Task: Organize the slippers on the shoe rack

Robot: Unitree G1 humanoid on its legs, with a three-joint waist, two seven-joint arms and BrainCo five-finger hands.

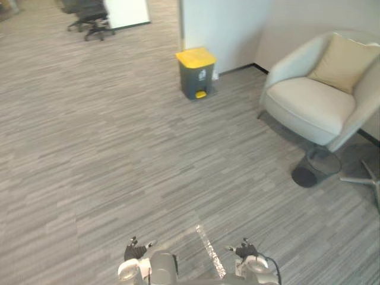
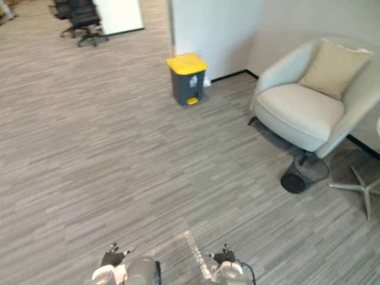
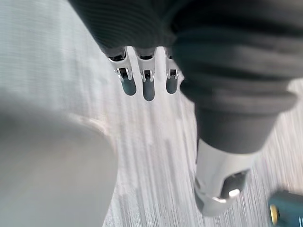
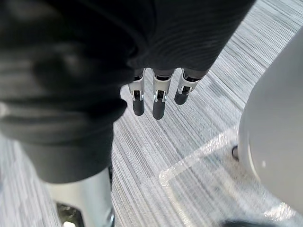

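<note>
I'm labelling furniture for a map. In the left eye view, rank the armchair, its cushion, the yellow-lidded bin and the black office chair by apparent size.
1. armchair
2. cushion
3. yellow-lidded bin and black office chair look alike. The chair is farther off and cut by the edge, so they stay unranked.

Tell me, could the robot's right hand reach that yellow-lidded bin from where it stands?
Probably not. The right hand hangs low beside the robot, while the yellow-lidded bin stands far off across the carpet, by the wall. Nothing lies between them, but it looks beyond arm's reach without walking over.
</note>
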